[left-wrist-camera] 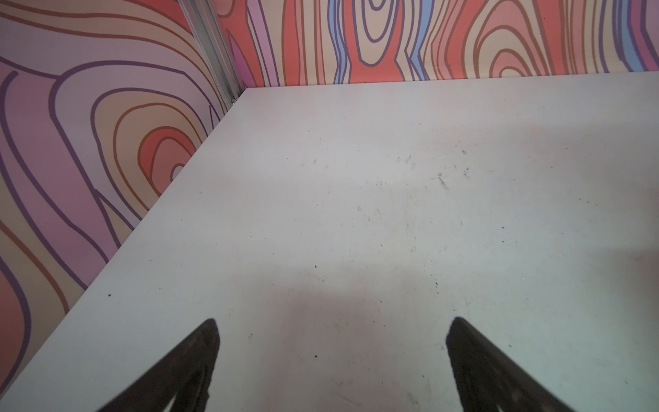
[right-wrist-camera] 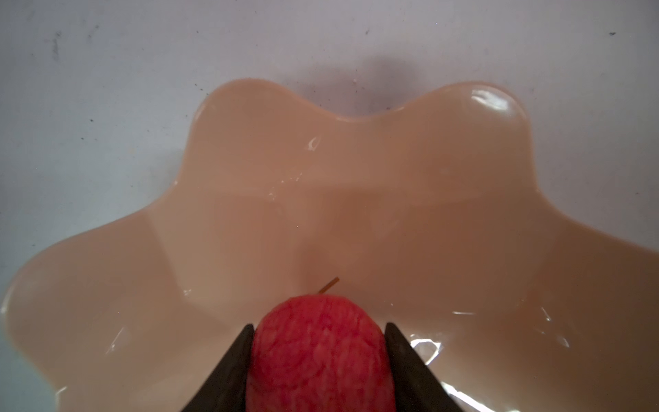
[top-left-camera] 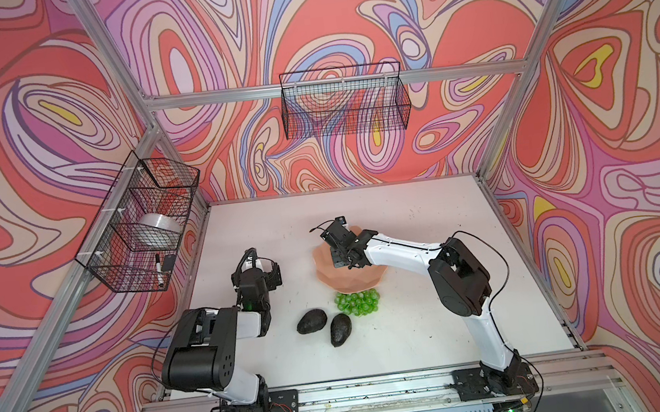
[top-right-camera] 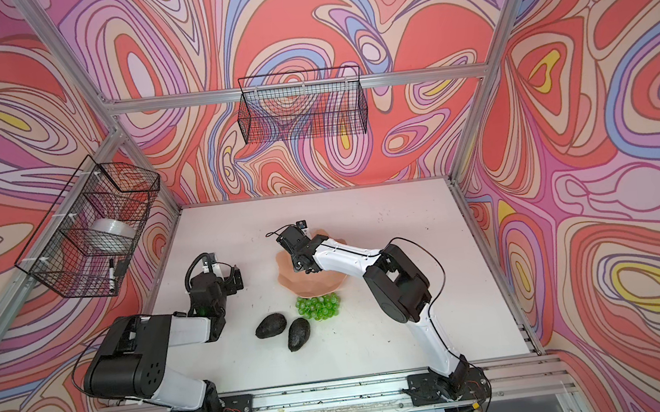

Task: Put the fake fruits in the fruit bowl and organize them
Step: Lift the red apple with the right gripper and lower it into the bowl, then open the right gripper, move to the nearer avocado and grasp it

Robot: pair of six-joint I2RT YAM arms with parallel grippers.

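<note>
Right tool (right-wrist-camera: 319, 324) grips apple (right-wrist-camera: 321, 360) over bowl (right-wrist-camera: 356, 178) (stem pointing into it).

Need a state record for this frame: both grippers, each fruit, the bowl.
right gripper: shut on the red apple, held over the inside of the fruit bowl
apple touching bowl: cannot tell
left gripper: open, empty, over bare table
left avocado: on the table, outside the bowl
right avocado: on the table next to the left one
grapes: on the table by the bowl's near edge, outside it
bowl contents: nothing lying in the visible part
</note>
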